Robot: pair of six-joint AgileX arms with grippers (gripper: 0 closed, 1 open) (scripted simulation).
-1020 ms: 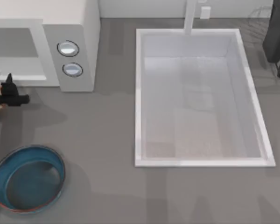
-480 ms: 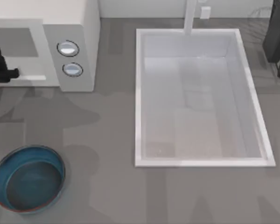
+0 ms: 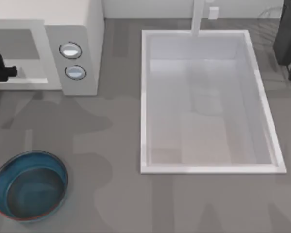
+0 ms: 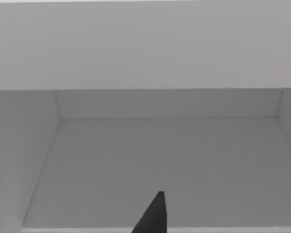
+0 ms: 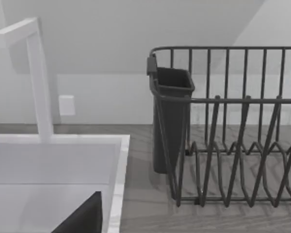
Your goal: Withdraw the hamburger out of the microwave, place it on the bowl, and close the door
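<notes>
In the top view, at the far left edge, left gripper [image 3: 1, 68] hangs right against the front of the microwave [image 3: 89, 29], well apart from the bowl [image 3: 30, 187] down in the near left corner. Cannot tell whether spread or pressed together. Sink [image 3: 206, 99] lies mid-table.

In the left wrist view, looks into the bare white microwave cavity [image 4: 160, 155], one dark tip of the gripper [image 4: 154, 216] at its front sill. Cannot tell where the hamburger is.

In the right wrist view, right gripper [image 5: 85, 216] sits parked over the sink's corner [image 5: 114, 165], beside a dish rack [image 5: 233, 145]; grip state likewise cannot be told.
</notes>
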